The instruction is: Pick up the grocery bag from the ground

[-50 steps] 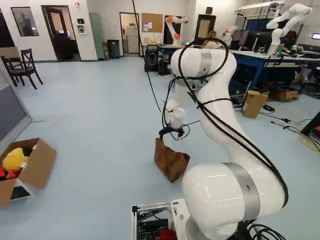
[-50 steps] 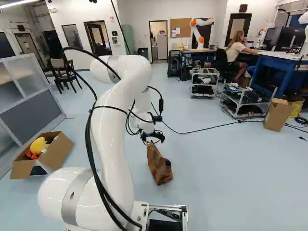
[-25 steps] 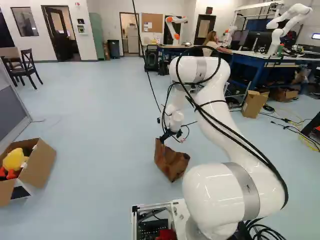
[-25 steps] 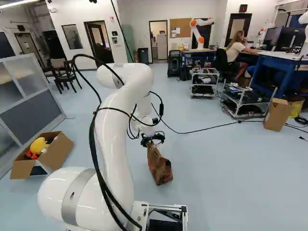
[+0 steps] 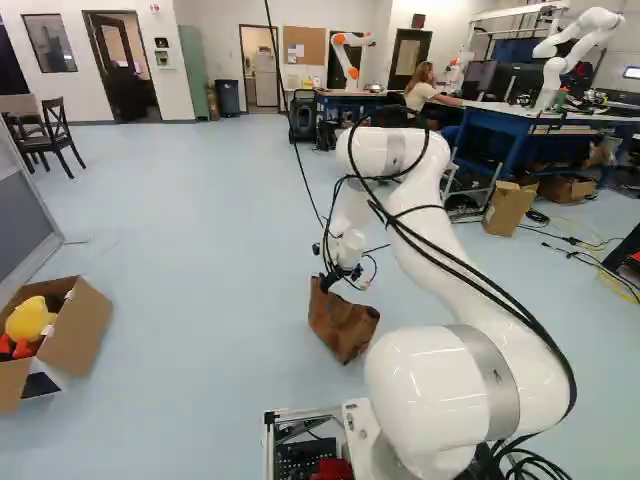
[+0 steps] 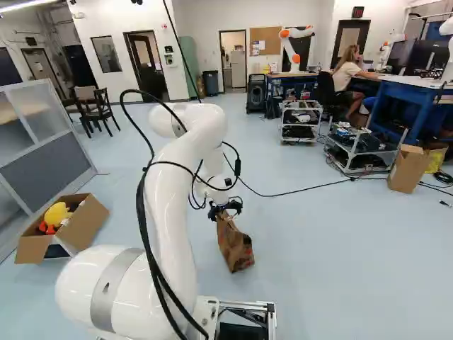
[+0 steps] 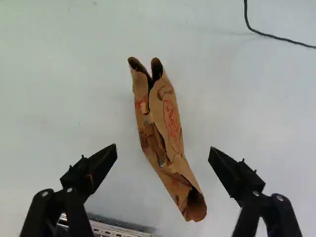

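Item, one brown paper grocery bag [image 5: 343, 322]: on the floor [image 5: 200, 250], near, just left of the arm [image 5: 395, 360] in the left base view and right of it in the right base view; not shifted over the last second, nor has the base moved. Item, one gripper [image 7: 163, 149]: fingers spread wide, grasping nothing, lowered over that second with the arm's folding, now close above the bag's top, which shows between and ahead of the fingers. Assessment: approach well advanced, lift not begun; a little more lowering and centring seems due before closing, lest the thin paper slip or crumple.
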Motion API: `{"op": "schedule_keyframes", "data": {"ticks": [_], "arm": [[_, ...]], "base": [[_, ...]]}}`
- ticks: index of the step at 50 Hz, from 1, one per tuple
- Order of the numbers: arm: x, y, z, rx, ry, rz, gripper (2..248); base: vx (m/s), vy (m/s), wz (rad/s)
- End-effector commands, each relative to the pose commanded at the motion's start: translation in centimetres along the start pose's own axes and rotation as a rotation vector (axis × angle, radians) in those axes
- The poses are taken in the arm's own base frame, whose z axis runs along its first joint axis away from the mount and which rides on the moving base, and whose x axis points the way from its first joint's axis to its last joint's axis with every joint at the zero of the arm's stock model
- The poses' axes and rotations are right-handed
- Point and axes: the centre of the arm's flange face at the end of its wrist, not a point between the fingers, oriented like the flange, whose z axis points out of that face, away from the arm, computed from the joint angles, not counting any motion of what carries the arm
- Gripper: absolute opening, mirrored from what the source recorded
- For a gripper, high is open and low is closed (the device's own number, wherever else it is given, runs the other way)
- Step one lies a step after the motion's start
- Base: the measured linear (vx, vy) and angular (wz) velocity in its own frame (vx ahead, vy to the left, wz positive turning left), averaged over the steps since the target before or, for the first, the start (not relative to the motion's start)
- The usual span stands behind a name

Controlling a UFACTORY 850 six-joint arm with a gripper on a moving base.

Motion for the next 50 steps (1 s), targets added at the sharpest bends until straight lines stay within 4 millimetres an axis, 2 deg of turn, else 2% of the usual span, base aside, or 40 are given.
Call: {"op": "schedule_keyframes", "data": {"ticks": [50], "arm": [[-1.6,-0.7,7.3,0.015,-0.034,0.000,247]], "base": [[0.000,0.000,0.000]]}}
